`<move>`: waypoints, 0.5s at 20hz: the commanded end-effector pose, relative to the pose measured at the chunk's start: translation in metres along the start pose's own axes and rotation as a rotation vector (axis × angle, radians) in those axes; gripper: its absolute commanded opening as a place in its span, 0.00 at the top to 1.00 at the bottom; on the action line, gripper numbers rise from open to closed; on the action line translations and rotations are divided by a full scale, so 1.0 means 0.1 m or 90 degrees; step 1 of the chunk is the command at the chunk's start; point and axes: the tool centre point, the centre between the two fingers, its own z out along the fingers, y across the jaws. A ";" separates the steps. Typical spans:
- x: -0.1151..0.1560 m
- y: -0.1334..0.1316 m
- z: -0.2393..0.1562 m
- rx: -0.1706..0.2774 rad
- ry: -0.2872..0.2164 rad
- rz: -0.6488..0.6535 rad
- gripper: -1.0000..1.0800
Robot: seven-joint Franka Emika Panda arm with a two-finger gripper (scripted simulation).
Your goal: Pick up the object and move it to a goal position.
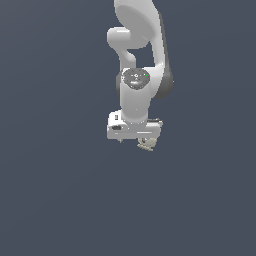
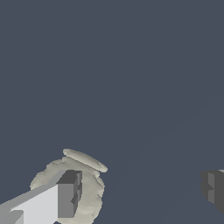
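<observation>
1. Object: the small lumpy pale beige-olive object point(image 2: 72, 186) sits under my white two-fingered gripper point(image 2: 140, 192), off-centre, against one finger point(image 2: 65, 199).
2. Fingers spread wide, gripping nothing.
3. Looks light, rigid and bumpy; I'd pinch the rounded body below its flared rim.

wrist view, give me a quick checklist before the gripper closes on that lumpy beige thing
1. Gripper open: ok, the fingers stand wide apart.
2. Small lumpy pale beige-olive object between the fingers: not ok, it sits at one grey finger pad, partly behind it.
3. Other finger clear of the object: ok.
4. Object visible under the hand in the exterior view: ok.
5. Contact with the near finger: cannot tell.
6. Goal position: cannot tell, no marker shows.
</observation>
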 end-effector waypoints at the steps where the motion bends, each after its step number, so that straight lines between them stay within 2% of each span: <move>1: 0.00 0.00 0.00 0.000 0.000 0.000 0.04; 10: -0.12 -0.09 0.16 0.001 -0.027 -0.031 0.04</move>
